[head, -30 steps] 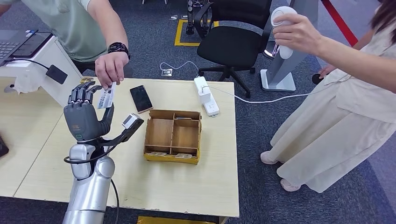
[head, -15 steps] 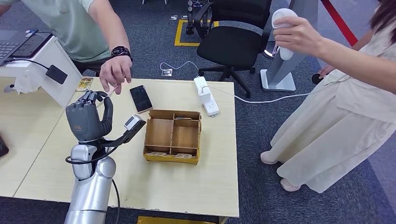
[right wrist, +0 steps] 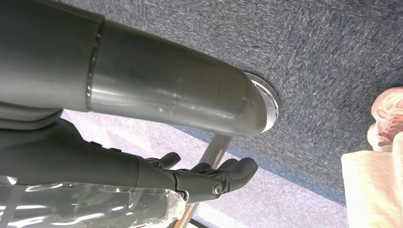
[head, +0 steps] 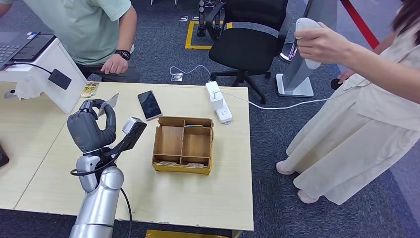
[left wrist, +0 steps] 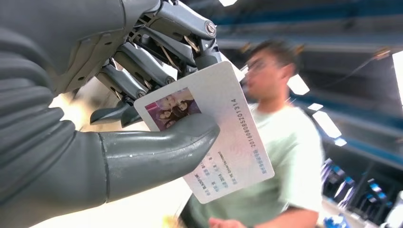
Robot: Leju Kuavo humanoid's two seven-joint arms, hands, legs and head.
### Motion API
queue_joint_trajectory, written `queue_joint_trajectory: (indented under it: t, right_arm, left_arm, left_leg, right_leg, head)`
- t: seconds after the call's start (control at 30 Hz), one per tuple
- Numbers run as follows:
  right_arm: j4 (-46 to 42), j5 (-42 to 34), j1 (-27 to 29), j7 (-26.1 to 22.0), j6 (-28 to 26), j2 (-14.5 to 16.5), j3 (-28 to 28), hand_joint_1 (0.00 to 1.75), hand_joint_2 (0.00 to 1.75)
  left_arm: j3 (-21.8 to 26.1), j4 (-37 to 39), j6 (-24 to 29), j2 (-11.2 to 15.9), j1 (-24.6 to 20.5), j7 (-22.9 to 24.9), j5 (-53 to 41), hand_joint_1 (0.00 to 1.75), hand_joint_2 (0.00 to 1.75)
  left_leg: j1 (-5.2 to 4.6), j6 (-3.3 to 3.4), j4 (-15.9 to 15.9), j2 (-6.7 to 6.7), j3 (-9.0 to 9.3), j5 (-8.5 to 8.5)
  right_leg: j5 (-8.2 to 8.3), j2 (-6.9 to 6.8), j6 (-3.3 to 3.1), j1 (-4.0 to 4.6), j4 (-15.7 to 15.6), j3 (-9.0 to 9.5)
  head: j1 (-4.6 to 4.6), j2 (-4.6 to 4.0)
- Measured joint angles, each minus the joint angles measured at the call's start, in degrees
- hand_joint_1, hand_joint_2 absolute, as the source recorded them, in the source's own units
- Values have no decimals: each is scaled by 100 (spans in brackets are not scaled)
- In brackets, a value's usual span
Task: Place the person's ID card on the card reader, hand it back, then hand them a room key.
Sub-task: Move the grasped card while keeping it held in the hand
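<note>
- The left hand (head: 90, 130) is raised over the table (head: 198, 193), thumb and fingers pinching the ID card (head: 108, 103); the wrist view shows the card (left wrist: 216, 133) clamped under the thumb, photo side towards the camera.
- The right hand (right wrist: 209, 178) hangs by the floor with its fingers open; I cannot tell whether it holds anything, as clear plastic crosses the frame.
- A phone (head: 149, 104) lies flat on the table just right of the left hand.
- The box (head: 183, 144), an open wooden tray with dividers, sits right of the left hand; its large compartments look bare, while small cards seem to stand in the narrow front slots, though they are too small to be sure.
- A power strip (head: 218, 102) lies at the far edge.
- A person (head: 84, 29) in a green shirt sits behind the table, hand on lap.
- Another person (head: 366, 99) stands at the right, holding a white device.
</note>
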Motion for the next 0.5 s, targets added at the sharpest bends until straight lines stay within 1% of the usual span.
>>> queue_joint_trajectory:
  t: [0.13, 0.3, 0.5]
  right_arm:
    - [0, -20, 5, 2, 0, 0, 1, 0, 0]
    - [0, -53, 19, -9, 0, -1, 1, 0, 0]
    - [-7, -67, 53, -33, 0, -5, -11, 0, 0]
  left_arm:
    - [-166, 67, -14, 96, 16, 105, 223, 175, 175]
    - [-514, 92, -129, 307, 76, 486, 948, 175, 175]
    - [-815, 90, -572, 564, 222, 737, 1630, 175, 175]
  left_leg:
    - [0, 0, 0, 0, 0, 0]
    - [0, 0, 0, 1, 0, 0]
    - [0, 0, 0, 1, 0, 0]
  right_leg:
    - [0, 0, 0, 0, 0, 0]
    - [0, 1, 0, 0, 0, 0]
    - [0, 1, 0, 0, 0, 0]
  head:
    - [1, -1]
    - [1, 0]
    - [1, 1]
